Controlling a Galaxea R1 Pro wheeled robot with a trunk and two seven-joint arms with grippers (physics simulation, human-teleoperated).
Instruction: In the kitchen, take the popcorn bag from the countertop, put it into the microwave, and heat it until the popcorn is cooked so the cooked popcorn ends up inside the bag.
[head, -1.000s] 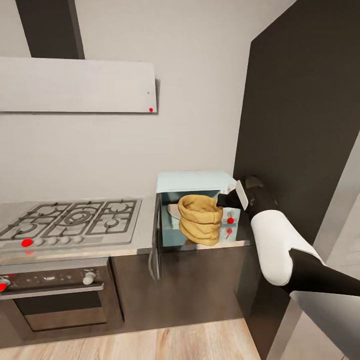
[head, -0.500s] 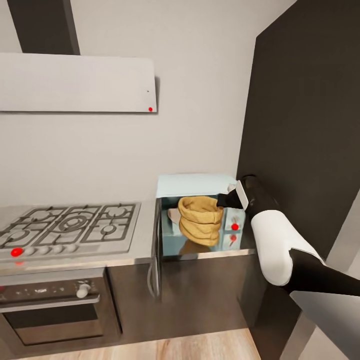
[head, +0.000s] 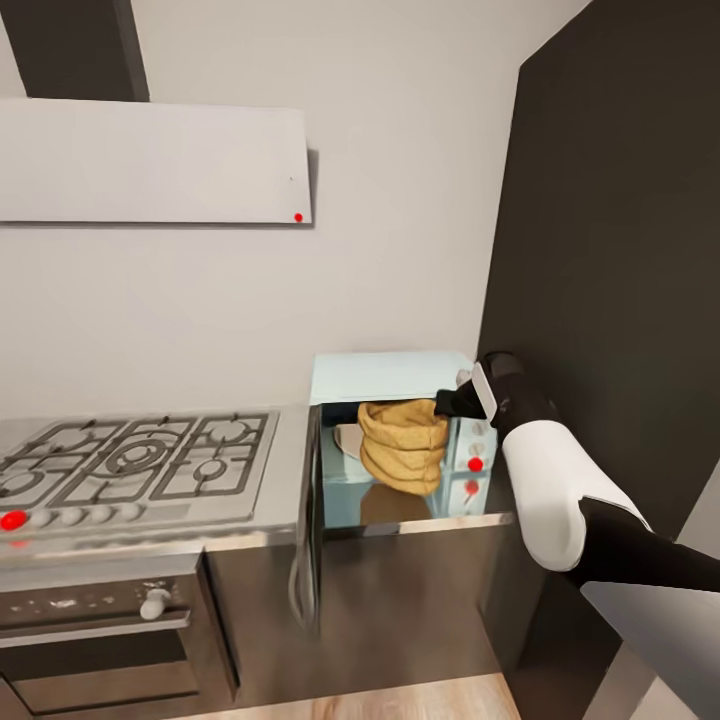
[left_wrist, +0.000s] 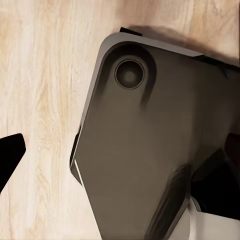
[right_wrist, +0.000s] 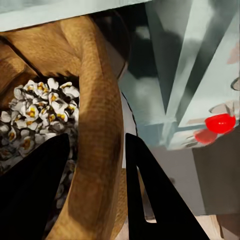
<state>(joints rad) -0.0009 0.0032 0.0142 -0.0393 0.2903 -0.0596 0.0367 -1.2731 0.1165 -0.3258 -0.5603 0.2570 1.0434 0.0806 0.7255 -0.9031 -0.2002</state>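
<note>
bag (head: 403, 446) now deeper in microwave (head: 390, 375); right tool (head: 441, 404) pinches rim; door (head: 310, 520) open.

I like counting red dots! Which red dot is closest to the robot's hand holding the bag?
The upper red dot on the microwave panel, just below the right gripper. Others sit on the hood and hob, farther left.

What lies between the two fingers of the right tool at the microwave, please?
The rolled rim of the popcorn bag: in the right wrist view the right tool straddles it, one finger over the popcorn, one outside.
</note>
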